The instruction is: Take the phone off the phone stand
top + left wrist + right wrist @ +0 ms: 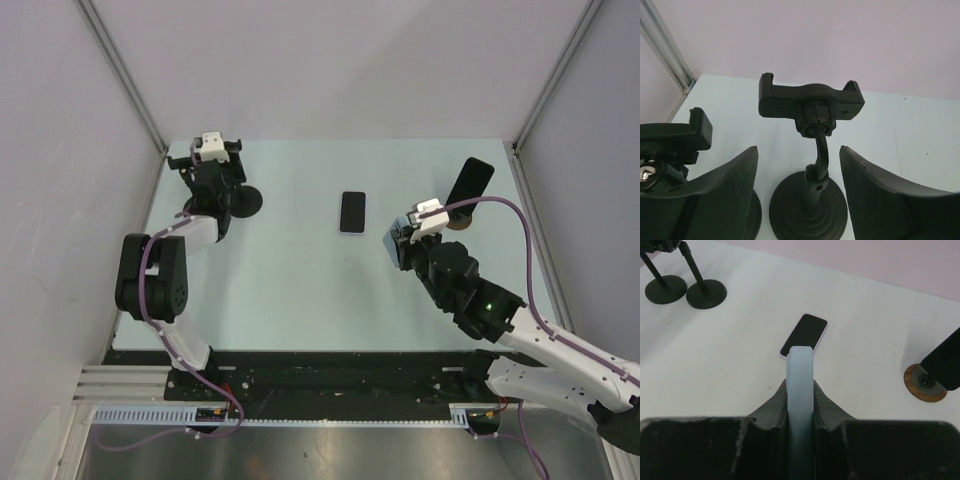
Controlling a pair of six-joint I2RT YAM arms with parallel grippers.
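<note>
- The right gripper (800,382) has its jaws clamped on a pale blue phone (800,365), held edge-on over the table (740,365).
- A dark phone (804,335) lies flat on the table just beyond it (screen side up).
- Off to the right, a black phone (946,362) leans on a wood-based stand (920,385).
- The left gripper (799,155) has its jaws spread wide on either side of an empty black stand (811,100), not touching it.
- A second black stand (670,137) is just beside that one.
</note>
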